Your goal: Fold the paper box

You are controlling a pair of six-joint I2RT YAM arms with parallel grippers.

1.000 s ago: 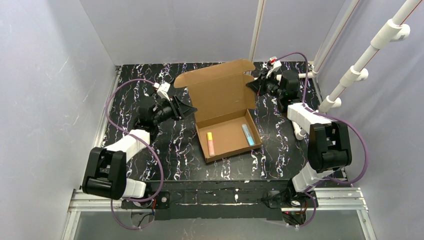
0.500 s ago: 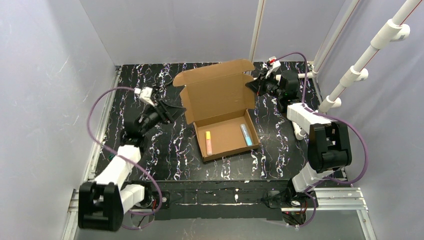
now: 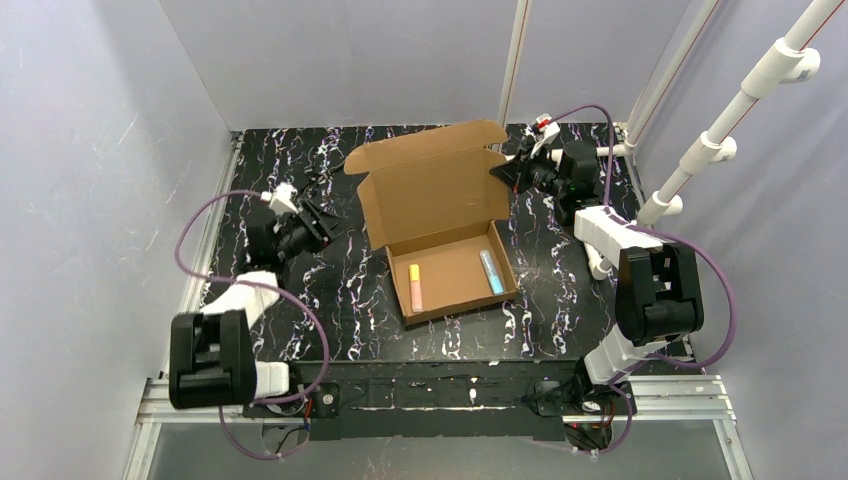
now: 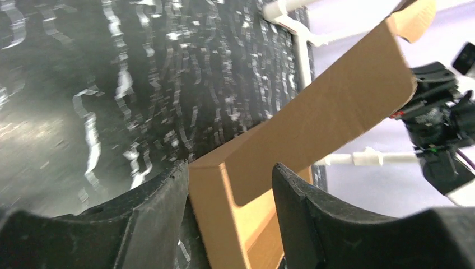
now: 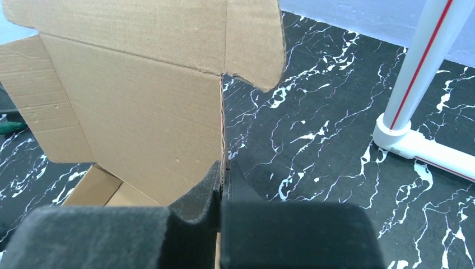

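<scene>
The paper box [image 3: 430, 195] is brown cardboard and stands in the middle of the table, its tray flat and its lid raised upright at the back. My right gripper [image 3: 503, 172] is shut on the lid's right edge, and the right wrist view shows the cardboard [image 5: 140, 112] pinched between the pads of that gripper [image 5: 224, 168]. My left gripper [image 3: 322, 222] hangs open a little left of the box, not touching it. In the left wrist view the box's near corner [image 4: 336, 112] shows through the gap of the open gripper [image 4: 229, 168].
A yellow-orange marker [image 3: 414, 285] and a light blue one [image 3: 491, 270] lie in the tray. White pipes [image 3: 740, 110] rise at the right, with a pipe foot [image 5: 414, 145] on the black marbled table [image 3: 340, 300]. Grey walls enclose three sides.
My left arm has swung back to the left, away from the lid's left edge. The right gripper keeps its hold on the lid, which has shifted only slightly.
</scene>
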